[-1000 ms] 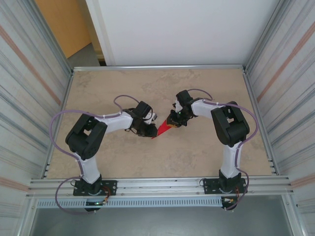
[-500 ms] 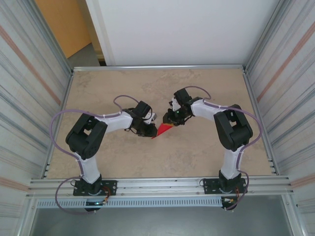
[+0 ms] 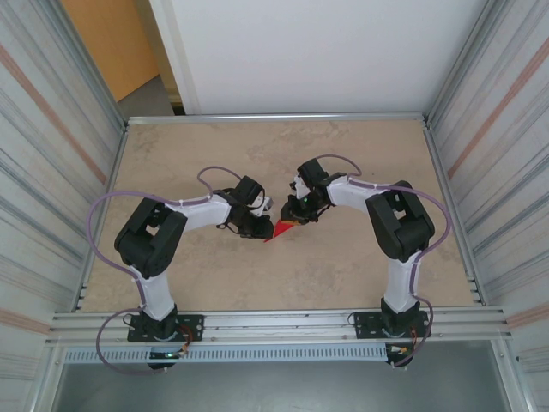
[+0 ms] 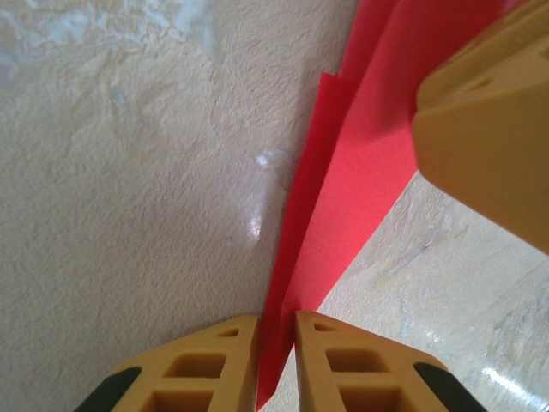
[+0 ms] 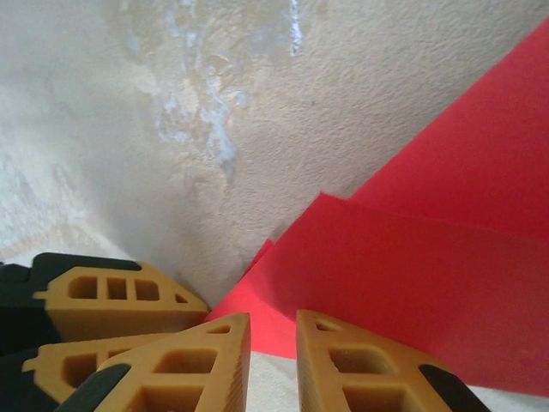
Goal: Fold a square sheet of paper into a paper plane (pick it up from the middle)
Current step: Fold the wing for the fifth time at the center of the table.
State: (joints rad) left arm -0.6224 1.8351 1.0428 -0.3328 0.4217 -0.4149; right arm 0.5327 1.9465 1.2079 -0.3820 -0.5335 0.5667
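near the middle of the desk (image 3: 360, 163), the left end effector (image 4: 276, 330) is pinching the red paper plane (image 4: 360, 172), jaws nearly closed. the right end effector (image 5: 273, 330) is hovering empty over its layered edge. the left one should be gripping evenly, creasing without tearing.

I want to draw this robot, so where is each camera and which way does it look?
Top: above and behind the arms, looking down at the table; both arms, left gripper, right gripper, paper.
Left wrist: on the left arm, looking along its own fingers at the paper.
Right wrist: on the right arm, looking along its own fingers at the paper.
Shared: both wrist views catch the paper and the other gripper.
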